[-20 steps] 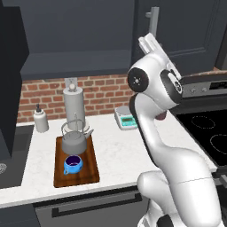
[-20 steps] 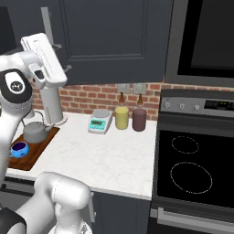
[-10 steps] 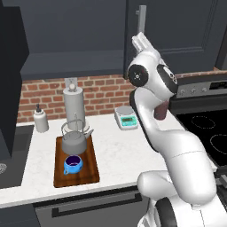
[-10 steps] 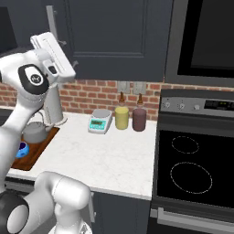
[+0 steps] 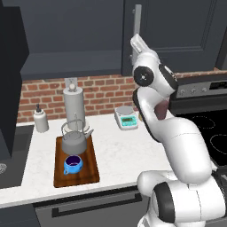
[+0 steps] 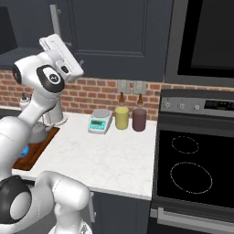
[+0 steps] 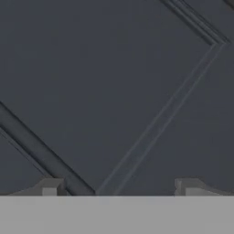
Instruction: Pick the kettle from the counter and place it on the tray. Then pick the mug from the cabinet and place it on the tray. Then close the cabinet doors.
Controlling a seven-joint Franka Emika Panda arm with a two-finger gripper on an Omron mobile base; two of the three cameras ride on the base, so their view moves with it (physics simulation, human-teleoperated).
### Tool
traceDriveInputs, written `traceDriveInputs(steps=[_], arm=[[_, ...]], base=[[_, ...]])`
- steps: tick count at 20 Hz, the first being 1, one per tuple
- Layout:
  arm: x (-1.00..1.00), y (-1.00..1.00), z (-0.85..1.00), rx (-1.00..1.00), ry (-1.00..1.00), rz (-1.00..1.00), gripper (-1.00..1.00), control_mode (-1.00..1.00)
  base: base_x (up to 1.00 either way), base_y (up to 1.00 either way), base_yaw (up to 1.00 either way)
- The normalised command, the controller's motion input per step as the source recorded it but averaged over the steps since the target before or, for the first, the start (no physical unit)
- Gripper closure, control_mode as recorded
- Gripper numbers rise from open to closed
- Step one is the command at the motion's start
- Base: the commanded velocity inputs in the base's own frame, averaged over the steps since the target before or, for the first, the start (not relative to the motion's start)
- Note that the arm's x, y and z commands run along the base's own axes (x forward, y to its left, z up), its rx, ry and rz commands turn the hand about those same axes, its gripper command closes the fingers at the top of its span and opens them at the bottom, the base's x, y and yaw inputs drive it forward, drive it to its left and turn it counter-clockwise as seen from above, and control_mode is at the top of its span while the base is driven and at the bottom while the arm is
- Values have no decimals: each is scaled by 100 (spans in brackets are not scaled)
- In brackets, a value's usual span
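Observation:
The grey kettle (image 5: 75, 140) and the blue mug (image 5: 72, 165) both stand on the brown tray (image 5: 86, 170), which lies on the white counter (image 5: 119, 148). My gripper (image 7: 119, 189) is open and empty, with its fingertips (image 7: 52, 186) very close to a charcoal door panel. In the base views the hand (image 5: 138, 44) is raised against the right cabinet door (image 5: 177, 31), just below its silver bar handle (image 5: 137, 20). That door looks flush with the cabinet (image 5: 71, 40). The left cabinet door (image 5: 11, 80) stands swung out, open, at the far left.
A paper-towel cylinder (image 5: 74, 104) and a soap bottle (image 5: 41, 120) stand behind the tray. A small scale (image 6: 100, 121), a yellow jar (image 6: 121, 117) and a dark red jar (image 6: 139, 119) line the brick wall. The stove (image 6: 192, 160) is at the right.
The hand has swung left and stayed high against the right door. That door's handle has shifted left with it, and the door now sits shut.

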Motion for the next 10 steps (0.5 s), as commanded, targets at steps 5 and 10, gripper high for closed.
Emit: traceDriveInputs(steps=[5, 10], arm=[[42, 0, -13, 0, 0, 8, -100, -100], [30, 0, -31, 0, 0, 6, -100, -100]], base=[[0, 0, 0], [0, 0, 0]])
